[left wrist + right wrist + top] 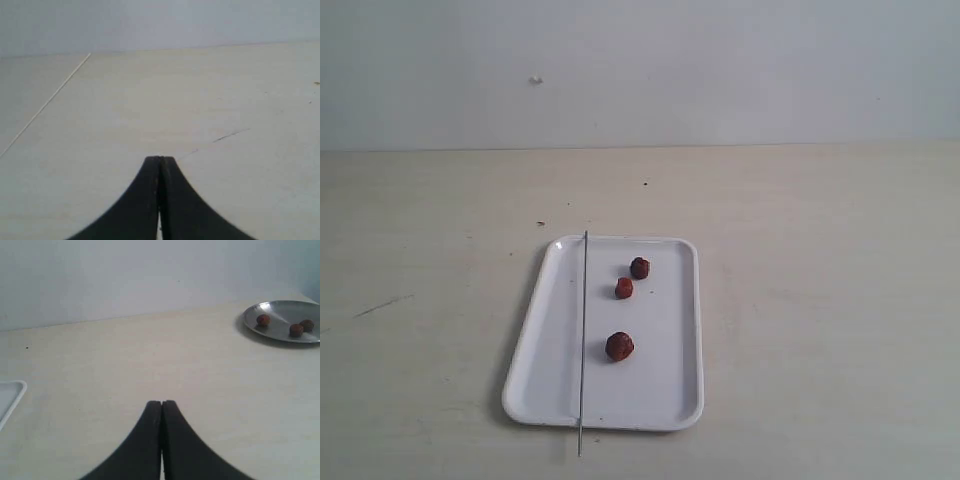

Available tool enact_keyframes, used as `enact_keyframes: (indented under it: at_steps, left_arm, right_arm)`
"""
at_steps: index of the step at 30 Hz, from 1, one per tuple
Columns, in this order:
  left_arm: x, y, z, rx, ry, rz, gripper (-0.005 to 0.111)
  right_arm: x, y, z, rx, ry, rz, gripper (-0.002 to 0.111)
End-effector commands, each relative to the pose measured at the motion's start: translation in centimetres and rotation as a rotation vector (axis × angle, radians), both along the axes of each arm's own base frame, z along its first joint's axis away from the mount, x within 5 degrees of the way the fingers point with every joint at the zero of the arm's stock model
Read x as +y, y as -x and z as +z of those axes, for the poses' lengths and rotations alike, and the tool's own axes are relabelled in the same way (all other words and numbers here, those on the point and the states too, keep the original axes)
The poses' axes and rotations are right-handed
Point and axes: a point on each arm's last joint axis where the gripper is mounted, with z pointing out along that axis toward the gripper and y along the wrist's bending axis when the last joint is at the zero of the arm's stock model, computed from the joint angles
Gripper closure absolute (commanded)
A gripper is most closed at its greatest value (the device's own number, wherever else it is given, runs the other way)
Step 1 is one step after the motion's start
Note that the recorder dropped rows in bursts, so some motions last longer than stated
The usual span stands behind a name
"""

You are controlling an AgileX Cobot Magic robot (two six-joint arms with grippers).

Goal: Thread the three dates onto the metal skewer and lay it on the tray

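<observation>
The white tray [540,330] lies near the table's front middle in the exterior view. Three reddish-brown dates rest loose on it: one [640,268] toward the back, one [624,288] just in front of it, one [619,346] nearer the front. The thin metal skewer [583,340] lies lengthwise along the tray's left side, its front end past the rim. Neither arm shows in the exterior view. My left gripper [160,159] is shut on nothing over bare table. My right gripper [162,403] is shut and empty too; a tray corner [11,395] shows at that view's edge.
A round metal dish [280,312] holding three more brown fruits stands on the table far off in the right wrist view. A thin dark scratch [230,135] marks the table ahead of the left gripper. A plain pale wall rises behind the table.
</observation>
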Motion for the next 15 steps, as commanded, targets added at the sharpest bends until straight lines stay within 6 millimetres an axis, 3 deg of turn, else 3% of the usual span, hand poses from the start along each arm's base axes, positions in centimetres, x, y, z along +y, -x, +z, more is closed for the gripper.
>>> enact_keyframes:
  at_steps: [1,7,11,15]
  left_arm:
    - [0.4,0.0,0.0,0.013,-0.129,0.009,0.107]
    - [0.4,0.0,0.0,0.014,-0.141,0.008,0.107]
    - [0.7,0.0,0.2,0.026,-0.293,0.001,0.107]
    - [0.2,-0.3,1.2,-0.096,-0.272,-0.038,0.107]
  right_arm:
    - [0.0,0.0,-0.1,-0.009,0.001,-0.005,0.108]
    - [0.0,0.0,-0.1,-0.009,0.001,-0.005,0.108]
    - [0.0,0.0,-0.1,-0.009,0.001,-0.005,0.108]
    - [0.0,0.0,-0.1,-0.009,0.001,-0.005,0.108]
